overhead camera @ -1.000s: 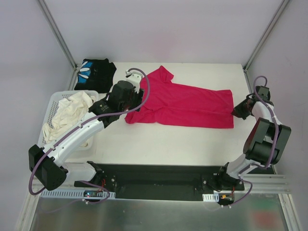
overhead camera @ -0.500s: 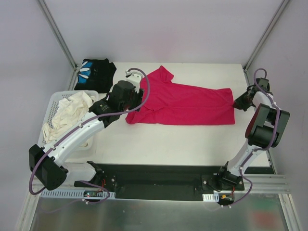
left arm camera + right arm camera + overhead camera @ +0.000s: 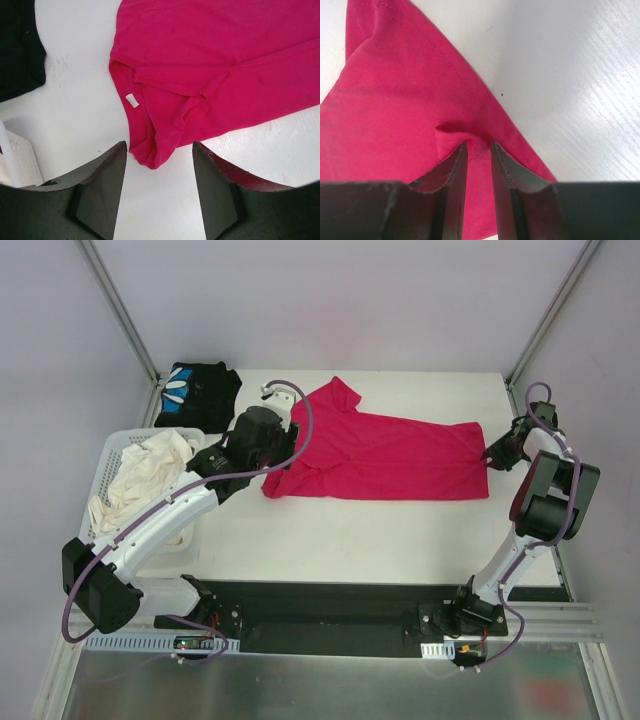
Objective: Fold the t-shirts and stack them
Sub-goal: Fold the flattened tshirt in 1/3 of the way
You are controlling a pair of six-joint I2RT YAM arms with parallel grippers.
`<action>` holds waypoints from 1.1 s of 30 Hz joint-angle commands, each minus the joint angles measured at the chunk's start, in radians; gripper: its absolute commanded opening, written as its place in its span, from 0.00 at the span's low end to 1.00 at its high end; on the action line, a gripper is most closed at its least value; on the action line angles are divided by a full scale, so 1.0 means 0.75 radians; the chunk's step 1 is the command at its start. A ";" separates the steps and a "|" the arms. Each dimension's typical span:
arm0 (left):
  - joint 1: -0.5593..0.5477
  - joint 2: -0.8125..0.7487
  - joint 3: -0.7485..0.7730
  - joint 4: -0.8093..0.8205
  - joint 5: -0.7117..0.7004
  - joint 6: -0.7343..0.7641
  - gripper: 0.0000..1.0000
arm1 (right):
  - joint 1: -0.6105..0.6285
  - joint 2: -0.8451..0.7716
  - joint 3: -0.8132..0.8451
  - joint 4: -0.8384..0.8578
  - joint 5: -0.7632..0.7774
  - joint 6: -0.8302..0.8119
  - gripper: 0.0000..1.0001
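Magenta t-shirt (image 3: 390,455), tag (image 3: 132,100) unreadable | left pincer (image 3: 159,147) wide, empty | right pincer (image 3: 479,146) slightly parted, grip unclear

the top camera is fixed high behind the near edge of the table (image 3: 350,540), facing down from afar over all of it. the left wrist camera looks down past the left gripper (image 3: 159,147), close on the collar end of the magenta-red t-shirt (image 3: 225,60); the right wrist camera, past the right gripper (image 3: 479,146), sits closer still on the middle of its hem. all three share that shirt.
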State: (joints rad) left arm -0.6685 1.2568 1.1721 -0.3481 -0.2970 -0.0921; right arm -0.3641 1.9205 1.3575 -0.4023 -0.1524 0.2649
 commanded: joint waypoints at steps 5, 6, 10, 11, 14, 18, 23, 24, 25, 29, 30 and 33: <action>-0.013 -0.027 0.045 0.028 -0.031 0.021 0.54 | 0.001 -0.076 0.037 -0.032 0.062 -0.018 0.29; -0.011 -0.029 0.043 0.031 -0.031 0.021 0.54 | 0.001 -0.084 0.043 -0.032 0.032 -0.016 0.29; -0.011 -0.044 0.037 0.028 -0.023 0.012 0.54 | 0.021 -0.135 0.057 -0.030 -0.020 -0.010 0.29; -0.013 -0.046 0.035 0.031 -0.021 0.010 0.54 | 0.027 -0.141 0.061 -0.030 -0.022 -0.014 0.29; -0.013 -0.050 0.033 0.031 -0.013 0.000 0.54 | 0.048 -0.103 0.106 -0.042 -0.018 -0.028 0.28; -0.013 -0.050 0.028 0.031 -0.009 -0.006 0.54 | 0.054 -0.021 0.159 -0.053 -0.040 -0.022 0.27; -0.013 -0.042 0.026 0.031 -0.019 -0.008 0.54 | 0.083 0.022 0.188 -0.045 -0.046 -0.014 0.26; -0.013 -0.037 0.028 0.031 -0.019 -0.008 0.54 | 0.089 0.029 0.200 -0.045 -0.050 -0.014 0.25; -0.013 -0.033 0.030 0.031 -0.021 -0.008 0.54 | 0.091 0.041 0.205 -0.045 -0.050 -0.014 0.26; -0.013 -0.013 0.043 0.031 -0.023 -0.008 0.54 | 0.093 0.051 0.211 -0.047 -0.046 -0.016 0.25; -0.013 -0.007 0.045 0.031 -0.025 -0.004 0.54 | 0.095 0.053 0.211 -0.047 -0.042 -0.016 0.25; -0.013 0.006 0.053 0.031 -0.027 -0.002 0.54 | 0.095 0.063 0.209 -0.051 -0.038 -0.018 0.25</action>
State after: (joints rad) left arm -0.6685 1.2522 1.1740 -0.3481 -0.2977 -0.0929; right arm -0.2966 1.9675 1.4719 -0.4252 -0.1753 0.2569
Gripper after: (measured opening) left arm 0.544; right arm 0.258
